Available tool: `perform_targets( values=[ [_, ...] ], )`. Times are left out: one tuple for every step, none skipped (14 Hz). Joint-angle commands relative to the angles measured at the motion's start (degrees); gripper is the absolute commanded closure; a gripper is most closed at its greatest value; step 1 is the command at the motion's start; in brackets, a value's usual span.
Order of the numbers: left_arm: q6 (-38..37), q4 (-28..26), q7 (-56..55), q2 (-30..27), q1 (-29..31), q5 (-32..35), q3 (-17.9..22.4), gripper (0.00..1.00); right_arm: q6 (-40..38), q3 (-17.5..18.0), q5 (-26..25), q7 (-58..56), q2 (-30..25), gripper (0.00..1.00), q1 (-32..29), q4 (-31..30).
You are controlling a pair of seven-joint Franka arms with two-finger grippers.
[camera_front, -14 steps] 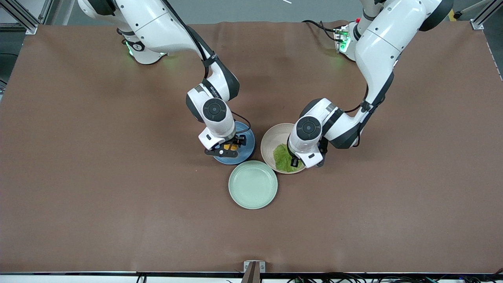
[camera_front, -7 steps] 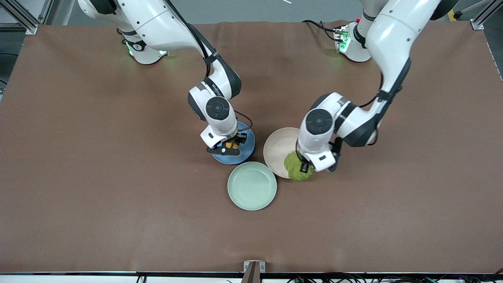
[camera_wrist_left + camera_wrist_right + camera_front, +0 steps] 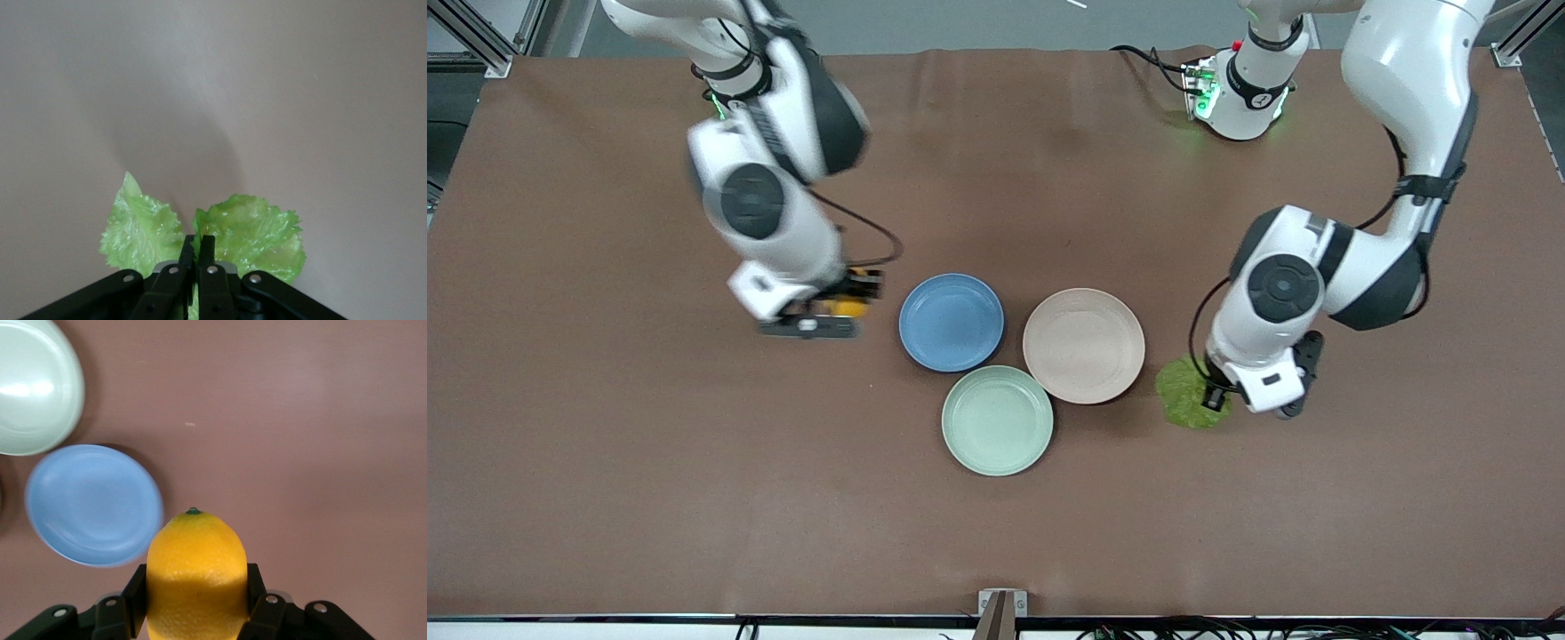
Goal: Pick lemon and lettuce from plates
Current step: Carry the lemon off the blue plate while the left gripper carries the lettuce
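My right gripper (image 3: 838, 307) is shut on the yellow-orange lemon (image 3: 845, 305) and holds it over bare table beside the blue plate (image 3: 951, 322), toward the right arm's end. In the right wrist view the lemon (image 3: 195, 573) fills the jaws, with the blue plate (image 3: 93, 503) empty. My left gripper (image 3: 1209, 397) is shut on the green lettuce (image 3: 1187, 391) over bare table beside the empty beige-pink plate (image 3: 1083, 345), toward the left arm's end. In the left wrist view the lettuce (image 3: 250, 235) hangs pinched between the fingers (image 3: 208, 257).
An empty mint green plate (image 3: 997, 420) lies nearer the front camera, touching both other plates; it also shows in the right wrist view (image 3: 33, 383). Brown table cover (image 3: 694, 462) lies all round.
Both grippers lifted their loads off the plates. The right arm swung the lemon toward its own end; the left arm carried the lettuce off the beige-pink plate toward its end.
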Motion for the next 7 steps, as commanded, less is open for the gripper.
perform_targets(
  values=[
    [-0.3,-3.1,9.5,-1.0,6.5,-0.9,-1.3,1.0,0.3,1.2,0.0,-11.8,-2.1,0.78,-10.1,-5.6],
    [-0.3,-3.5,12.6,-0.9,8.3,-0.9,-1.4,1.0,0.9,1.2,-0.1,-17.3,-1.8,0.78,-14.2,-6.5],
    [-0.2,-3.7,15.5,-0.5,10.1,-0.9,-1.4,1.0,2.0,1.2,-0.1,-21.5,-1.7,0.78,-17.5,-7.3],
    [0.2,-4.2,17.3,0.1,11.3,-1.0,-1.3,1.0,4.7,1.2,-0.7,-25.6,-1.6,0.78,-20.8,-9.3],
    [0.4,-4.3,19.5,1.0,13.0,-0.9,-1.3,1.0,8.3,1.2,-1.4,-29.2,-1.6,0.78,-23.2,-11.7],
    [0.7,-4.3,21.6,1.9,14.3,-0.9,-1.3,1.0,12.5,1.2,-1.9,-31.9,-1.5,0.78,-25.4,-14.3],
    [1.2,-4.3,24.0,2.8,15.9,-0.9,-1.3,0.99,15.7,1.2,-1.9,-33.4,-1.3,0.78,-27.0,-16.2]
  ],
)
